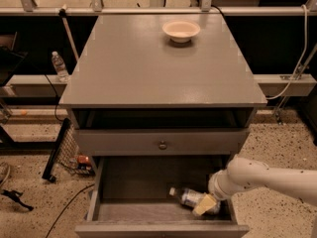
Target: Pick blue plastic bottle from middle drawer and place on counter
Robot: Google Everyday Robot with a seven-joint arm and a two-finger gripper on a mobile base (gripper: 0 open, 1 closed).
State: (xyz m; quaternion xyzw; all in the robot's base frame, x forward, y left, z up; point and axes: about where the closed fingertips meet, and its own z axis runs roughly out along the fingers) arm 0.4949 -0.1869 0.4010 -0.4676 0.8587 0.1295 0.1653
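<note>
The blue plastic bottle [186,197] is shown lying on its side in the open middle drawer [130,188], with the gripper [205,205] set against it. Whether it is gripped cannot be told. A bowl [181,30] is borne on the bench [148,71].

Dim warm light, gripper [205,205] in shadowed middle drawer [136,209]

- I've got the gripper [205,205] down inside the open middle drawer [129,187], at its right side, over the right end of the blue plastic bottle [185,197].
- The bottle's lying on its side, white cap pointing left.
- The white arm [267,178] comes in from the right.
- The counter [148,68] has 1 pale bowl [181,30] near the back.
- The knob drawer [162,145] above is closed.
</note>
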